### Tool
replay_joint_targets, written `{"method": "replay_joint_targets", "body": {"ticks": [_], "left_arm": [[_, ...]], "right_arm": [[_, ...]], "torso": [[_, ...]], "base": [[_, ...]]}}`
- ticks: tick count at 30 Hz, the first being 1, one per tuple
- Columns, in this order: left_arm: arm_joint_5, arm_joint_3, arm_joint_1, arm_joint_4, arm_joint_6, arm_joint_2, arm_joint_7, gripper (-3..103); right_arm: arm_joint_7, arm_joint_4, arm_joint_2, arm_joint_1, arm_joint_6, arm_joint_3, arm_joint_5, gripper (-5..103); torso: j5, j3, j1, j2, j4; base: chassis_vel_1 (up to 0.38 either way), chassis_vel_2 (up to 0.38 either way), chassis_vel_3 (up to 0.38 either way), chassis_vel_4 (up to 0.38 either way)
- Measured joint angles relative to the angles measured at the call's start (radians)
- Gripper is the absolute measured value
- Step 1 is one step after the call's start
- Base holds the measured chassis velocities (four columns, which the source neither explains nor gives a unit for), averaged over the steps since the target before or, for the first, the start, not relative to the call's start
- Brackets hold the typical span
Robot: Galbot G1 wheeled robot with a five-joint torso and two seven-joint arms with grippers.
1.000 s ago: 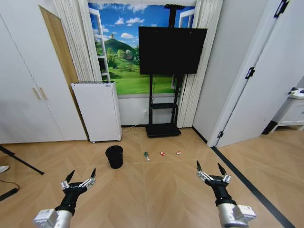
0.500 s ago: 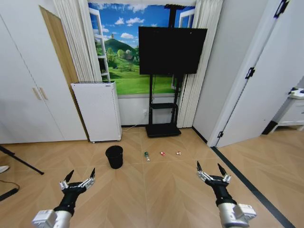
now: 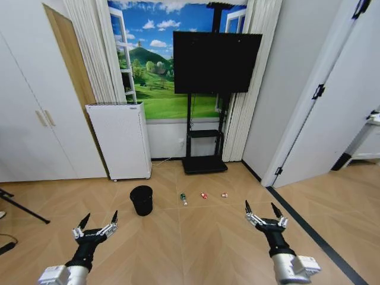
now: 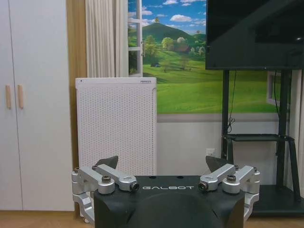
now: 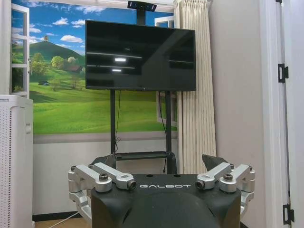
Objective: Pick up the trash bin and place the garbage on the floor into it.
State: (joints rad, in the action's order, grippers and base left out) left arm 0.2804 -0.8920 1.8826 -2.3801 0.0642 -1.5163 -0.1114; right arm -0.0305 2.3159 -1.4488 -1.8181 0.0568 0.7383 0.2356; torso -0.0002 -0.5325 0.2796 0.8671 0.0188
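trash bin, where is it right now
In the head view, the trash bin stands on the floor left of centre, before the white appliance, with the bottle to its right.

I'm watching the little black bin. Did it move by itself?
No. The trash bin sits in the same spot below the white appliance; both shifted together in the picture, so the camera moved.

Home-like living room, herringbone wood floor [image 3: 196,237], black TV [image 3: 215,62] on a wheeled stand at the far wall, landscape mural [image 3: 148,65] framed by pale curtains [image 3: 89,53], white cupboard doors [image 3: 35,119] far left, white perforated appliance [image 3: 122,141] beside them, white doors [image 3: 338,107] right
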Motion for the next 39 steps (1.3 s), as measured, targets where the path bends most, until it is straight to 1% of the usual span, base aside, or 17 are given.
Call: {"method": "replay_joint_targets", "body": {"ticks": [4,5,6,8,10,12,19,27,28,31,32,39], "left_arm": [[-0.008,-0.006,0.001,0.000,-0.015,-0.001,-0.005,100],[-0.011,-0.007,0.002,0.000,-0.020,-0.002,-0.008,100],[-0.016,-0.008,0.002,0.000,-0.030,-0.003,-0.012,100],[-0.017,-0.010,0.002,0.001,-0.036,-0.004,-0.014,100],[-0.026,-0.013,0.003,0.002,-0.038,-0.005,-0.014,100],[-0.054,-0.021,0.003,0.004,-0.045,-0.005,-0.014,100],[-0.066,-0.023,0.004,0.000,-0.058,-0.009,-0.012,100],[-0.070,-0.023,0.003,0.003,-0.077,-0.014,-0.014,100],[-0.074,-0.021,0.005,0.003,-0.079,-0.015,-0.017,100],[-0.076,-0.019,0.006,0.003,-0.080,-0.017,-0.018,100],[-0.077,-0.018,0.006,0.003,-0.081,-0.019,-0.018,100],[-0.077,-0.016,0.007,0.007,-0.087,-0.020,-0.018,100]], "right_arm": [[0.000,0.000,0.001,0.003,-0.016,0.006,0.001,100],[0.000,-0.003,-0.001,0.005,-0.014,0.008,0.001,100],[0.000,-0.007,-0.004,0.007,-0.012,0.009,0.007,100],[0.003,-0.010,-0.005,0.008,-0.009,0.011,0.014,100],[0.010,-0.013,-0.006,0.007,-0.004,0.014,0.020,100],[0.025,-0.017,-0.005,0.006,0.005,0.019,0.020,100],[0.044,-0.022,-0.004,0.004,0.017,0.016,0.016,100],[0.050,-0.025,-0.004,0.002,0.024,0.011,0.011,100],[0.050,-0.026,-0.004,0.001,0.026,0.011,0.012,100],[0.052,-0.028,-0.004,0.002,0.028,0.011,0.012,100],[0.053,-0.030,-0.005,0.002,0.030,0.010,0.011,100],[0.055,-0.036,-0.005,0.003,0.034,0.008,0.011,100]], "torso": [[0.0003,0.000,0.000,0.000,-0.0001],[-0.0002,0.000,0.000,0.000,-0.0002],[0.0002,0.000,-0.001,0.000,0.0002],[0.0006,0.000,-0.001,0.000,-0.0002],[0.0001,0.001,-0.001,0.000,0.0002],[0.0003,0.001,-0.001,0.001,0.0000],[0.0003,0.000,-0.001,0.000,0.0000],[0.0005,0.000,-0.001,0.000,0.0000],[-0.0002,0.000,-0.001,0.000,0.0001],[0.0006,0.000,-0.001,0.000,-0.0002],[0.0002,0.000,-0.001,0.000,-0.0001],[0.0004,0.000,-0.001,0.000,-0.0001]], "base": [[-0.080,0.095,0.079,-0.081],[0.000,0.000,0.000,0.000],[0.000,0.000,0.000,0.000],[0.025,-0.014,-0.030,0.025],[0.070,-0.098,-0.060,0.051],[0.014,-0.026,-0.020,0.015],[-0.059,0.048,0.056,-0.067],[-0.183,0.174,0.174,-0.185],[-0.220,0.222,0.223,-0.228],[-0.231,0.246,0.238,-0.243],[-0.284,0.260,0.267,-0.270],[-0.312,0.287,0.301,-0.306]]}}
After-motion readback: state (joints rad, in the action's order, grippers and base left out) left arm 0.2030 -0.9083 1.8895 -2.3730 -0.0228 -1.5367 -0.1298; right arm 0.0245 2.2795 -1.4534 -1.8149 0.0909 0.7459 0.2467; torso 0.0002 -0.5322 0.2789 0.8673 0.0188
